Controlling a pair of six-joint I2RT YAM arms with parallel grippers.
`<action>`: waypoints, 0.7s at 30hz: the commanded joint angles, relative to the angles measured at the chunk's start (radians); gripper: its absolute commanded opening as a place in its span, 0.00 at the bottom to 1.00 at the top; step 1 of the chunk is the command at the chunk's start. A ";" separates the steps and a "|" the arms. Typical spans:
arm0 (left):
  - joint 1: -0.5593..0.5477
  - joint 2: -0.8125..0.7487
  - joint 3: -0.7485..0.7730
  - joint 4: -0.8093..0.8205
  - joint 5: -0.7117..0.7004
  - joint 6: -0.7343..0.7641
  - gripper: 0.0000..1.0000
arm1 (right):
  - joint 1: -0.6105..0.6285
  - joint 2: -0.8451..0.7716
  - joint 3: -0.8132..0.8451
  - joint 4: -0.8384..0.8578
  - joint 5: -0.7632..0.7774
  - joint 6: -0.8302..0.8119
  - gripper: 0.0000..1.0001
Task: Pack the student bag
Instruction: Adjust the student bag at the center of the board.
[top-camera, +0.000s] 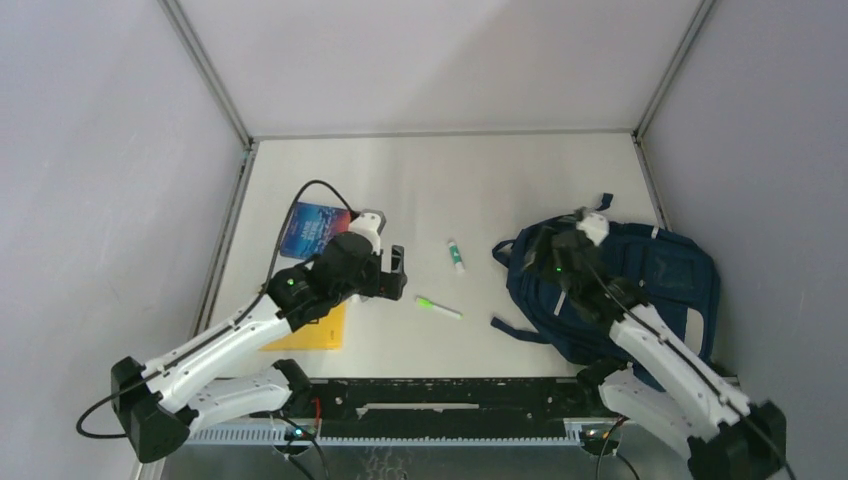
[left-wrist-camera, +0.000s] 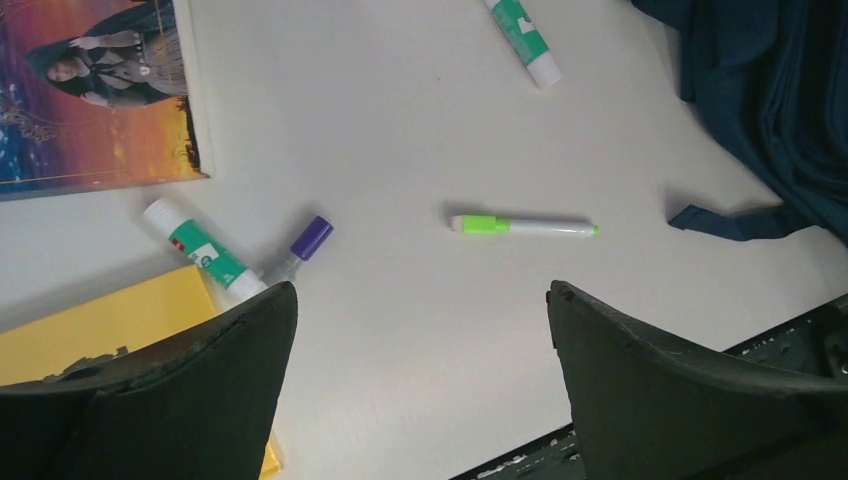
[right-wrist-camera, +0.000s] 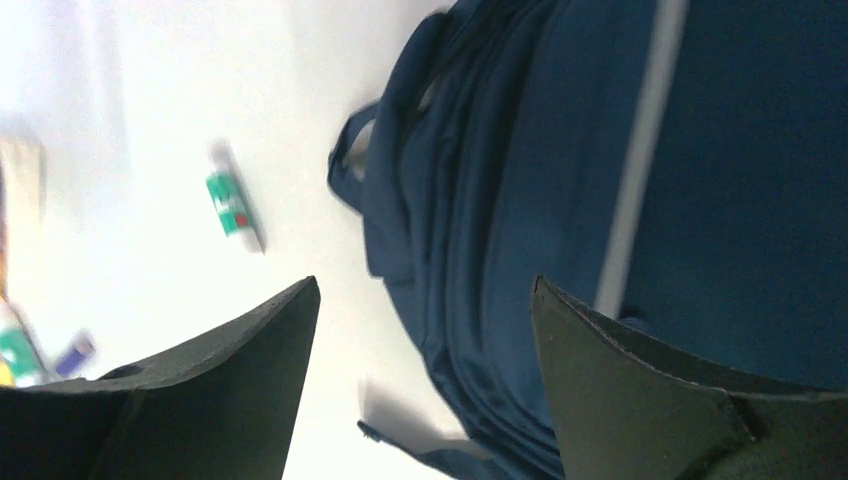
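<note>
Left arm (top-camera: 230, 335) & right arm (top-camera: 660, 355): white shells, blk joints, blk bases, green LED nr each wrist, blk cables. Left gripper (left-wrist-camera: 420, 290), right gripper (right-wrist-camera: 425, 282): matte blk wedge fingers (left-wrist-camera: 180, 400).

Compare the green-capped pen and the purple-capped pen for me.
The green-capped pen lies alone on the table; the purple-capped pen lies beside a glue stick, near the yellow notebook. In the left wrist view the green-capped pen lies level, the purple-capped pen slants. Both are unpacked.
</note>
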 joint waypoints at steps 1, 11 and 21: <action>-0.022 0.002 0.010 0.082 -0.047 -0.042 1.00 | 0.102 0.178 0.092 0.062 0.083 0.025 0.85; -0.022 -0.040 -0.024 0.101 -0.054 -0.081 1.00 | 0.017 0.656 0.252 0.124 0.040 0.005 0.34; -0.020 -0.042 -0.044 0.109 -0.038 -0.100 1.00 | 0.068 0.640 0.264 0.120 0.034 -0.042 0.22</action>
